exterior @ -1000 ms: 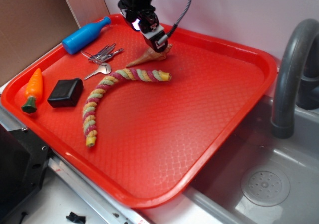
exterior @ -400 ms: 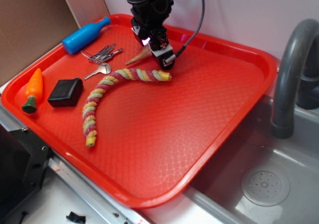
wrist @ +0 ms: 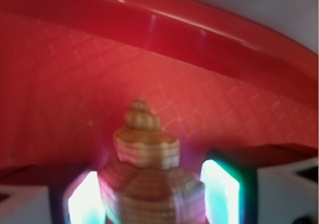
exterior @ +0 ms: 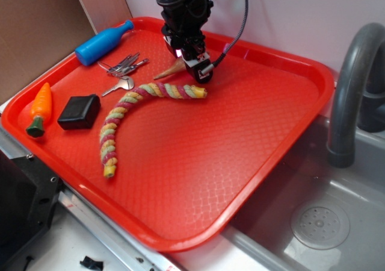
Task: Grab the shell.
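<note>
Gripper (exterior: 191, 64): we saw it straddling the shell (wrist: 145, 184), grip unclear.
Tray rim (wrist: 209, 30): just beyond shell.

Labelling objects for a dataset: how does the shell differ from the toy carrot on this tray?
The shell is tan all over; the carrot is orange with a green end. The shell sits at the far side between the hand's fingers; the carrot lies alone by the tray's left rim. Both taper to a point.

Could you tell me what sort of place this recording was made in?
Probably a toy kitchen set-up in a lab: a grey sink basin with a drain, a grey faucet, and beside them a red tray of small objects.
</note>
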`<state>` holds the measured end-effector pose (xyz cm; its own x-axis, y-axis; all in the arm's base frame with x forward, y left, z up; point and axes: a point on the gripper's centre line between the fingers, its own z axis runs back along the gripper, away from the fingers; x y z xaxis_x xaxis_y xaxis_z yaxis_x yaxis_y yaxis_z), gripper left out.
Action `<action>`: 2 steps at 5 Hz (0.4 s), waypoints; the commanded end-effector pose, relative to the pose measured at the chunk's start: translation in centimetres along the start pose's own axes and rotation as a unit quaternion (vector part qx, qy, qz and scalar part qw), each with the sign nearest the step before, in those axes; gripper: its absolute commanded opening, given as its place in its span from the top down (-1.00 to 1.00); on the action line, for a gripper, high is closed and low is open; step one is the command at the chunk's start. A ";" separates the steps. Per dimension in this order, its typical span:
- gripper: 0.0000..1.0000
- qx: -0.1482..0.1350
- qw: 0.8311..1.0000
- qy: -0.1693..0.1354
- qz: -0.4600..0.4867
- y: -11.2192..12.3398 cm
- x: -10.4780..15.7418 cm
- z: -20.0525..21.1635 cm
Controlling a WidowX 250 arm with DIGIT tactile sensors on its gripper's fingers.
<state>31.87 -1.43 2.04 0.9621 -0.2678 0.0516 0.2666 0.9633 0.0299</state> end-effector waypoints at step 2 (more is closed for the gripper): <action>1.00 -0.024 0.989 0.012 0.144 -2.3 -1.4 9.4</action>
<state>28.47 -2.61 8.85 0.9985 0.0207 -0.0513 -0.0219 0.9995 -0.0219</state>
